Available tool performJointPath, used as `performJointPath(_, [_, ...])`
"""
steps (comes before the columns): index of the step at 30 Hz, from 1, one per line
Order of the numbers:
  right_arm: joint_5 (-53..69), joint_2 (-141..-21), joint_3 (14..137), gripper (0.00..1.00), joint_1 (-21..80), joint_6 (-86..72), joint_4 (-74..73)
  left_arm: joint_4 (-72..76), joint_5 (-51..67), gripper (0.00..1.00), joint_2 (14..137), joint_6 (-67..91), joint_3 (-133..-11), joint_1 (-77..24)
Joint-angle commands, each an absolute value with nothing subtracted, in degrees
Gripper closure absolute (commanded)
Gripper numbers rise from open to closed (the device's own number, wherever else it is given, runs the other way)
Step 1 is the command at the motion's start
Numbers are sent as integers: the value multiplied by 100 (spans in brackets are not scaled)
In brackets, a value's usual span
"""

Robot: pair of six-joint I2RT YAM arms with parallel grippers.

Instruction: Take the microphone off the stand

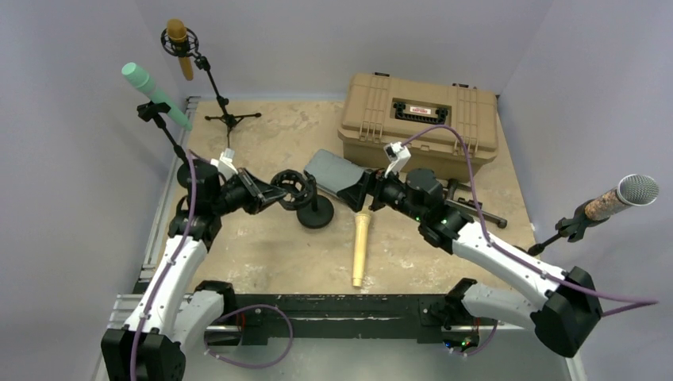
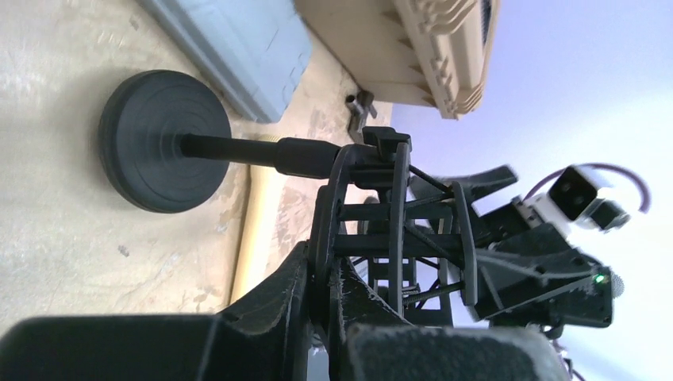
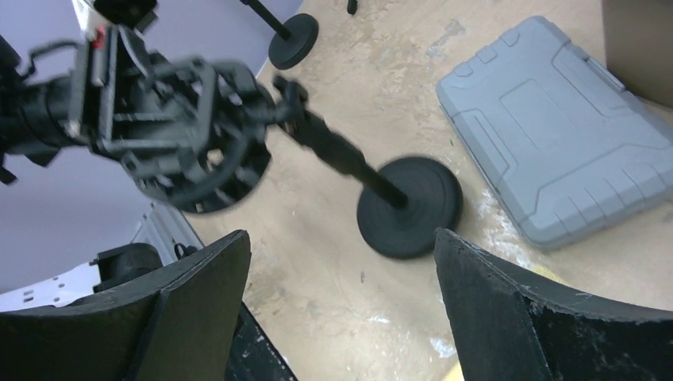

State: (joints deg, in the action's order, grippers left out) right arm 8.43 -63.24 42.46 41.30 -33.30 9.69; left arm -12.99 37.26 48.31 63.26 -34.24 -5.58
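Observation:
A cream microphone [image 1: 360,248] lies flat on the table, apart from its stand. The stand is a black round base [image 1: 315,214] with a short pole and an empty black shock mount [image 1: 295,189]. My left gripper [image 1: 274,193] is shut on the shock mount's ring [image 2: 397,230], with the base [image 2: 163,139] beyond it and the microphone [image 2: 254,230] to the right. My right gripper [image 1: 355,194] is open and empty, just right of the stand. In the right wrist view it [image 3: 341,270] hovers near the base [image 3: 409,205] and faces the mount [image 3: 182,119].
A grey case [image 1: 333,169] lies behind the stand and a tan toolbox [image 1: 421,119] at the back. Other stands hold a green microphone [image 1: 155,95], a gold one [image 1: 180,48] and a silver-headed one [image 1: 623,197]. A black bracket [image 1: 476,208] lies by the right arm.

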Motion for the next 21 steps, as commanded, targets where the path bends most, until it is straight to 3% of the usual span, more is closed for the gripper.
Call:
performJointPath(1, [514,-5587,4019,15,4105,-3240,548,-1616,3373,100,5055,6031,-4791,-491])
performJointPath(8, [-32,-4672,4095,12,4093,-3059,-190,-2417,1962,100,5626,5990,-5957,-398])
performJointPath(13, [-291,-4269,4092,10,4094,-2938,-308,-804,2148,100,6712,6687,-6324,-398])
performJointPath(21, [-362,-4231,4205,10,4087,-2959,-692,157,1752,100,8577,7287,-7474,-457])
